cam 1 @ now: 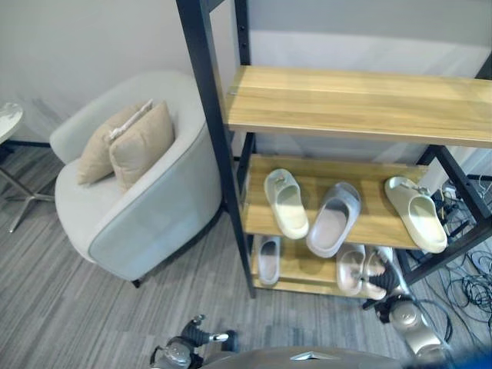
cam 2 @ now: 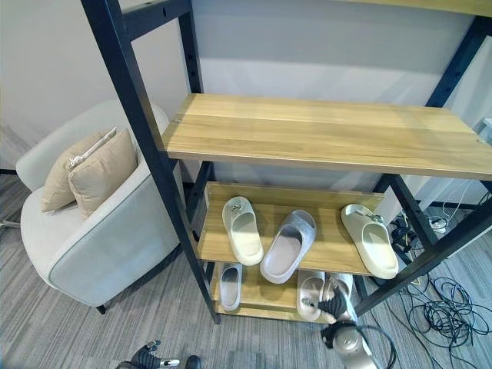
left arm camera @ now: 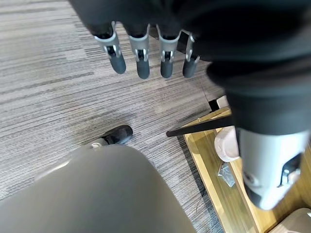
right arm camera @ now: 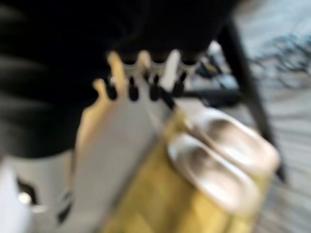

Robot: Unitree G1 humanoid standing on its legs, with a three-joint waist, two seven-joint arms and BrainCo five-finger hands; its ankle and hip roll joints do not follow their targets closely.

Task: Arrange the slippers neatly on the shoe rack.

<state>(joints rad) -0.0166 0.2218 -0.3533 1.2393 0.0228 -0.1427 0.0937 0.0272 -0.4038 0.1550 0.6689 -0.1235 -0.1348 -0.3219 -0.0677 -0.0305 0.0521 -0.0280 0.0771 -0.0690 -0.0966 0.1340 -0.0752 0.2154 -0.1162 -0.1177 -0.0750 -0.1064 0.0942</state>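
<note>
Item: pinkish-beige slipper pair (cam 1: 361,270), bottom wooden rack shelf (cam 1: 296,280), lower right of frame. My right hand (cam 1: 386,286) reaches there, fingers spread; left hand (left arm camera: 141,51) relaxed. Risk: nudging pair askew.

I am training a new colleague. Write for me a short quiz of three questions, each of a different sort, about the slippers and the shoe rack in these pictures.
1. True or false: the top shelf of the shoe rack holds one slipper.
2. Multiple choice: on the middle shelf, the grey slipper lies
A. between two cream slippers
B. alone
C. on the armchair
3. Fill in: the pair of pinkish slippers lies on the ____ shelf, near the right hand.

Key:
1. False; it holds nothing.
2. A; cream slippers and flank it.
3. bottom
</note>
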